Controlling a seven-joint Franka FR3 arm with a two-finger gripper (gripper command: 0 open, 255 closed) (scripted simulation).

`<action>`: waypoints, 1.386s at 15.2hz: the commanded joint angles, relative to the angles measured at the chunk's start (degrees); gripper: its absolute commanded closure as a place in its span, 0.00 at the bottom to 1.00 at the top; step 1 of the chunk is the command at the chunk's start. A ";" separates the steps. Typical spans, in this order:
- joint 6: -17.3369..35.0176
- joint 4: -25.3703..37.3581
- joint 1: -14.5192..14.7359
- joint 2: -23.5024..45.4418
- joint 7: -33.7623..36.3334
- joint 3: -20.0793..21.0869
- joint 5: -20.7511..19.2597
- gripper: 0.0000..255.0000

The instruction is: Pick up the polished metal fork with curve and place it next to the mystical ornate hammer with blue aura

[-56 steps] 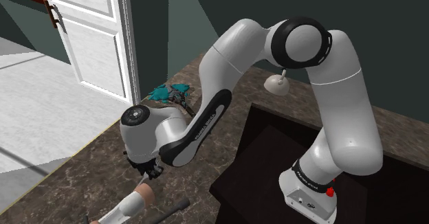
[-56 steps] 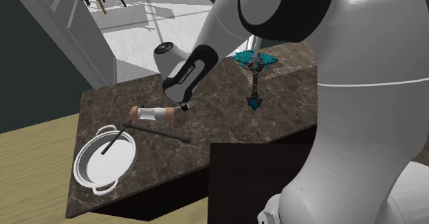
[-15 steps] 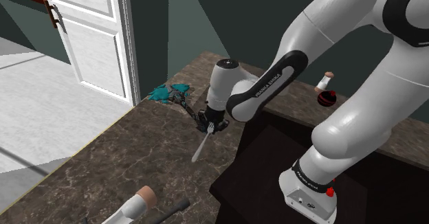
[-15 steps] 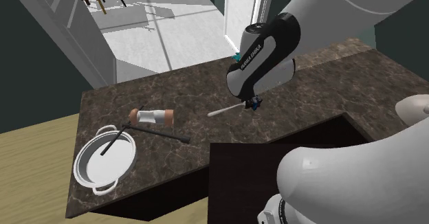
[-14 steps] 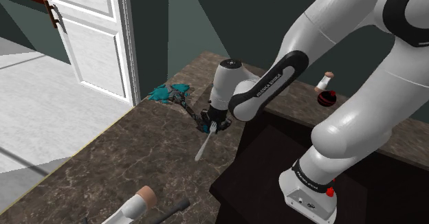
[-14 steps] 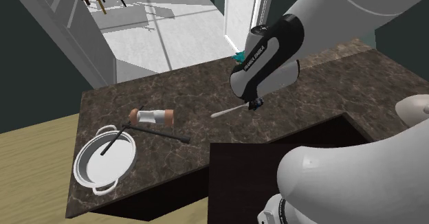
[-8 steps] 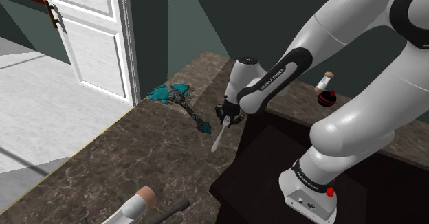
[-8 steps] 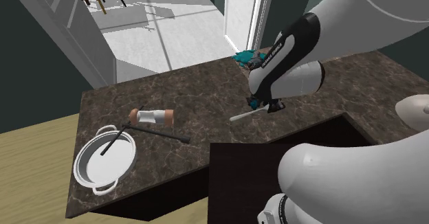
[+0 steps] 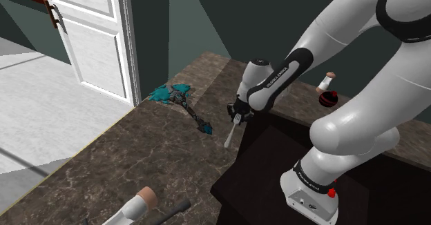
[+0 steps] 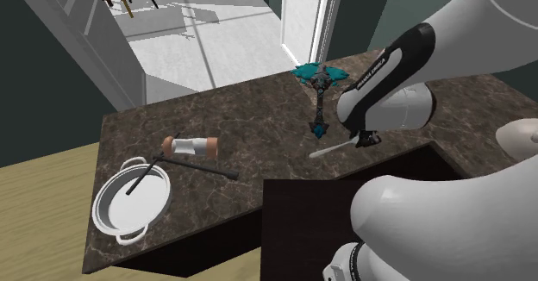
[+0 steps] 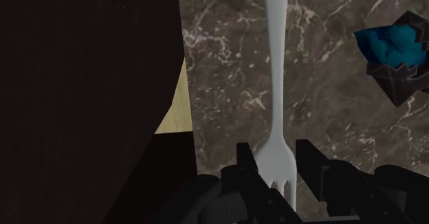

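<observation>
Clamping the tine end of a plain white curved fork (image 9: 228,135) (image 10: 332,147) (image 11: 276,71) between the two fingers of the black tool (image 9: 236,117) (image 10: 363,139) (image 11: 275,155). Holding it slanted, handle low over the dark brown marbled counter (image 9: 138,161) (image 10: 250,115) (image 11: 227,51), close to the counter's edge against the black stand (image 9: 266,172) (image 10: 345,203). Lying near that handle yet apart from it: an ornate dark hammer with teal-blue head (image 9: 181,101) (image 10: 321,94) (image 11: 395,51), head at the counter's edge by the white door (image 9: 90,30).
</observation>
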 commanded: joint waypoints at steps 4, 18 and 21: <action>3.94 1.36 0.57 6.57 11.70 -4.57 -16.25 1.00; 10.85 6.95 15.20 18.94 32.02 -23.90 -40.92 1.00; 10.85 6.95 15.20 18.94 32.01 -23.90 -40.92 1.00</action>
